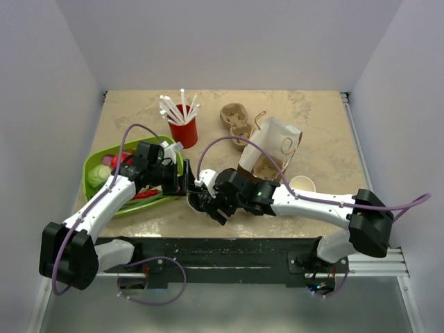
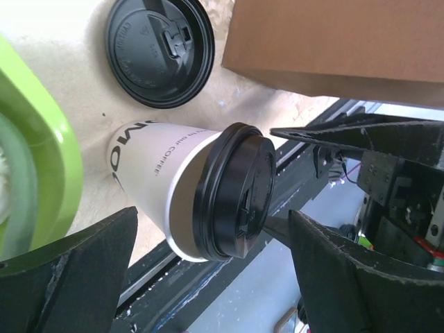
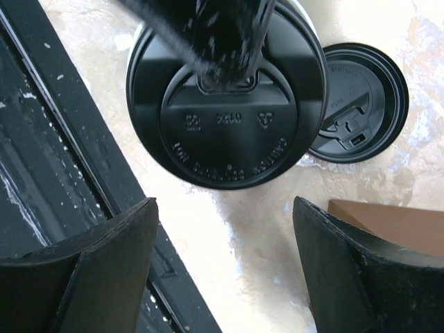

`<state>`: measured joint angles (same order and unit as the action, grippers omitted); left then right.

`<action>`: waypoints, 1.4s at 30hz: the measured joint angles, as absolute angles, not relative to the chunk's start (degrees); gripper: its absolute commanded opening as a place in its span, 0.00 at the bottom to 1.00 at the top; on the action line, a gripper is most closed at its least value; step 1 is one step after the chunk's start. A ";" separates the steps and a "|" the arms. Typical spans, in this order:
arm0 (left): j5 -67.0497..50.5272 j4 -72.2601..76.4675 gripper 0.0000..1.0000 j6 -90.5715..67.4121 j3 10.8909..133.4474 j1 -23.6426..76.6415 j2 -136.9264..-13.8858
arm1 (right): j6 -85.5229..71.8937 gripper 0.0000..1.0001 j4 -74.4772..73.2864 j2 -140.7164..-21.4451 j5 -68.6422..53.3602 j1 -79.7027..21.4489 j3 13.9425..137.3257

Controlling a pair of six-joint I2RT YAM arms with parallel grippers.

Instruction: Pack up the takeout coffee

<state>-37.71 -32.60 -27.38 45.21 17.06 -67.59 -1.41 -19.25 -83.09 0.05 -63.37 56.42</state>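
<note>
The takeout coffee (image 2: 163, 177), a white paper cup with a black sip lid (image 3: 225, 104), stands at the table's near edge. In the top view both grippers crowd over it and hide most of it. My left gripper (image 2: 211, 229) is open and comes at the cup from the side, one finger on each side of it, neither touching. My right gripper (image 3: 223, 205) is open above the table just beside the cup, looking down on the lid, with nothing between its fingers. A dark, blurred part of the left gripper crosses the lid's far edge in the right wrist view.
A loose black lid (image 3: 357, 104) lies on the table right behind the cup. The brown paper bag (image 1: 270, 149) stands behind it, with a lidless white cup (image 1: 303, 184) to its right. A green tray is right beside the cup, to its left. Further off are a red cup of straws (image 1: 183, 128) and a pulp carrier (image 1: 236, 121).
</note>
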 measured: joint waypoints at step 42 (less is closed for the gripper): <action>-41.10 -30.87 0.63 -26.30 43.77 18.09 -69.41 | -2.11 0.70 -15.75 -86.98 0.56 -63.37 56.55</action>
<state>-41.10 -30.87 -26.30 43.77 18.09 -69.41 -2.11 -15.75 -86.98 0.56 -63.37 56.55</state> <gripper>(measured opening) 0.638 0.694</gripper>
